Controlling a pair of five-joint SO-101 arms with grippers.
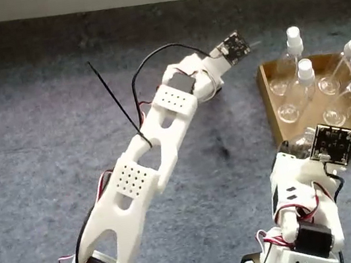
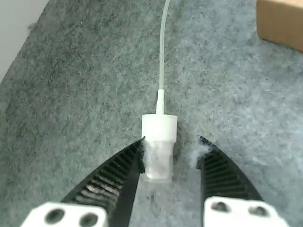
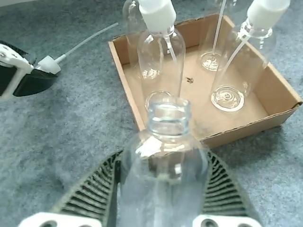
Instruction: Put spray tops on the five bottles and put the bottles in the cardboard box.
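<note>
Grey carpeted counter; near the cardboard box, the left jaws stand apart astride the lying spray top, seemingly ready to pinch it; just beside the box, the right jaws clamp the uncapped bottle, neck exposed, likely for capping.

**High view:** fixed camera above, looking down over the table from the side of the arms' bases, far enough off to take in both arms and the cardboard box. **Left wrist view:** close behind the left hand, facing down past it at the table. **Right wrist view:** close behind the right hand and the bottle it grips, facing the box. All three views share the box; the right wrist view also takes in the left hand.
</note>
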